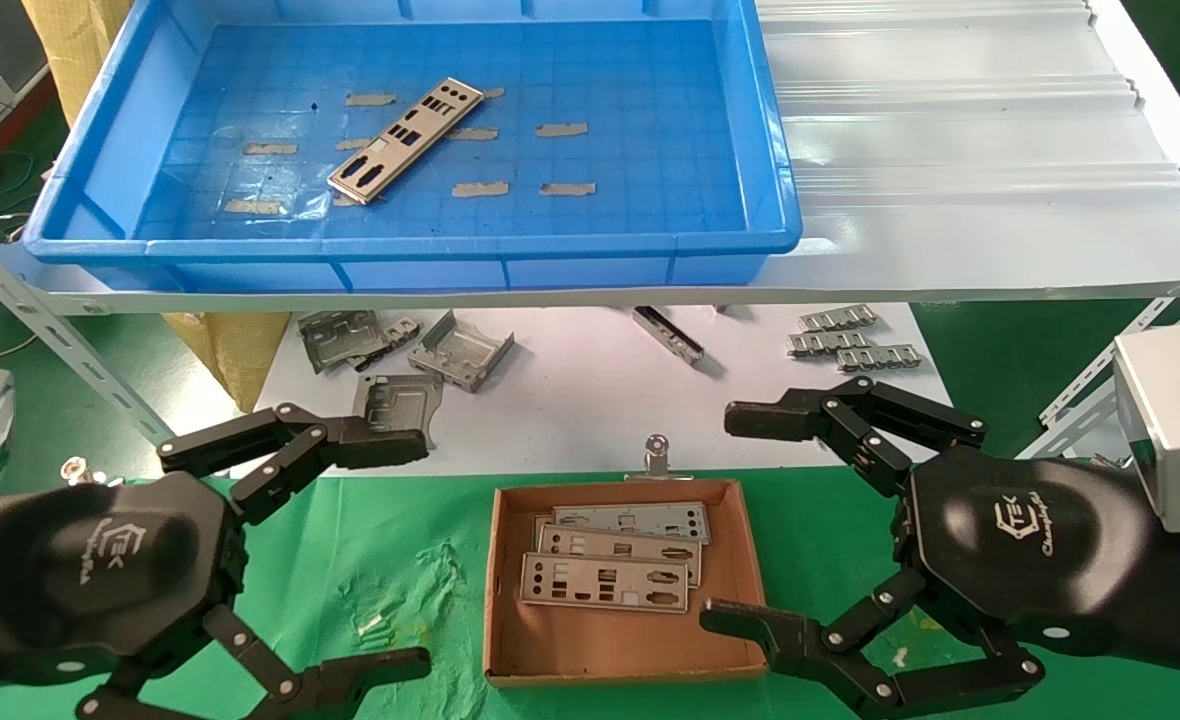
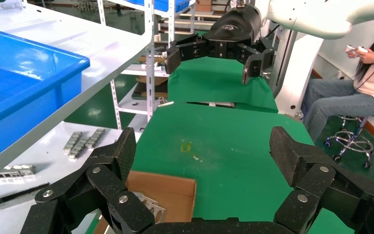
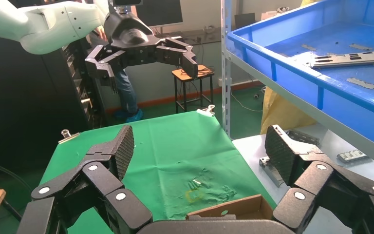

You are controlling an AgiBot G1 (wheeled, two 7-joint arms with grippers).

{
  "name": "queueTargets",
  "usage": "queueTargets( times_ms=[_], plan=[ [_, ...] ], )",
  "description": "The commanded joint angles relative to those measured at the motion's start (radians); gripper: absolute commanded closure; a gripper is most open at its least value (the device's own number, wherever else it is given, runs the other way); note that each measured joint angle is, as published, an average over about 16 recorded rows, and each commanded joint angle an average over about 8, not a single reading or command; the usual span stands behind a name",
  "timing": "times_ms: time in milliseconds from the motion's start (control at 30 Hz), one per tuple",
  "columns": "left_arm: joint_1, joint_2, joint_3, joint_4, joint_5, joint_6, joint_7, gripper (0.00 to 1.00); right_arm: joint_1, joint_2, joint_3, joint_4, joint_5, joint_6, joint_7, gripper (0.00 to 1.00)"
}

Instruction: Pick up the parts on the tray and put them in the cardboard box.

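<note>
The left gripper (image 1: pixel 405 550) hangs low over the green cloth (image 1: pixel 370 560) on the counter, its fingers (image 1: pixel 380 447) spread wide apart and holding nothing. The right gripper (image 1: pixel 745 520) hangs at the other side with its fingers (image 1: pixel 770 418) likewise wide apart and empty. The cardboard box (image 1: pixel 510 600) lies on the cloth between the two sets of fingers, nearer the right ones, whose lower fingertip reaches just past the box's right wall.

Three parts (image 1: pixel 605 583) lie flat in the box, overlapping one another in a short stack toward its far side; the near half of the box floor is bare. A metal clip (image 1: pixel 657 455) sits just beyond the box's far wall.

One more part (image 1: pixel 405 139) lies at a slant on the floor of the blue tray (image 1: pixel 770 200), well beyond and above both sets of fingers, among grey tape patches (image 1: pixel 561 129). The tray rests on a white shelf (image 1: pixel 950 200).

Under the shelf, on a white sheet (image 1: pixel 590 400) beyond the cloth, bent grey brackets (image 1: pixel 460 350) lie just past the left fingers, and small ridged connector strips (image 1: pixel 855 340) lie just past the right fingers.

The left wrist view shows its own fingers (image 2: pixel 126 151) open over the cloth with a corner of the box (image 2: pixel 163 187) beneath them, and the right gripper (image 2: pixel 214 53) farther off. The right wrist view shows its own fingers (image 3: pixel 124 146) open above the box's edge (image 3: pixel 224 209).
</note>
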Motion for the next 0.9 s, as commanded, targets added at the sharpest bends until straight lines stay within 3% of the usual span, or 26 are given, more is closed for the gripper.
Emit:
queueTargets(
  times_ms=[33, 900],
  plan=[
    [0.0, 0.0, 0.0, 0.0, 0.0, 0.0, 0.0, 0.0, 0.0, 0.0, 0.0, 0.0, 0.0, 0.0, 0.0, 1.0],
    [0.0, 0.0, 0.0, 0.0, 0.0, 0.0, 0.0, 0.0, 0.0, 0.0, 0.0, 0.0, 0.0, 0.0, 0.0, 1.0]
  ],
)
